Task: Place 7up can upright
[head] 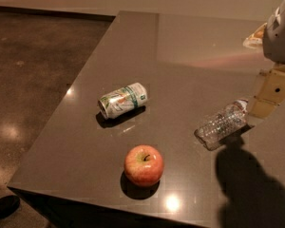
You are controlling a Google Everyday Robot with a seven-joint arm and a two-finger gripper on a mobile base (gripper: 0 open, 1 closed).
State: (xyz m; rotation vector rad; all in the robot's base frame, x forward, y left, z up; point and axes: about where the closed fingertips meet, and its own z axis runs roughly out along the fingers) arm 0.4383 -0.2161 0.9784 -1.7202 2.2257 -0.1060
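Tan-coloured pincer [270,95] hangs at the right edge of the frame, under the white arm housing in the upper right corner. Honestly can't tell whether it's released or clenched from this angle, so I won't guess. It's right next to the cap end of a clear water bottle [222,124] lying on its side, and whether the two actually touch is not something I can make out either.

The thing we actually care about, the 7up can [123,99], is way over in the middle-left of the frame, well apart from the pincer. It's lying on its side on the dark grey desk [190,46], top end pointing lower left, base pointing upper right. A red-yellow apple [143,165] sits upright below it, toward the bottom centre, near but not touching.

So my read: this is the approach step and nothing has been grabbed yet. Next move probably needs the pincer to travel left across the desk, steer clear of the bottle so it doesn't roll, come down around the can's body, then lift, rotate it vertical and set it on its base. The can is round, so a sloppy touch could send it rolling toward the left edge of the desk.
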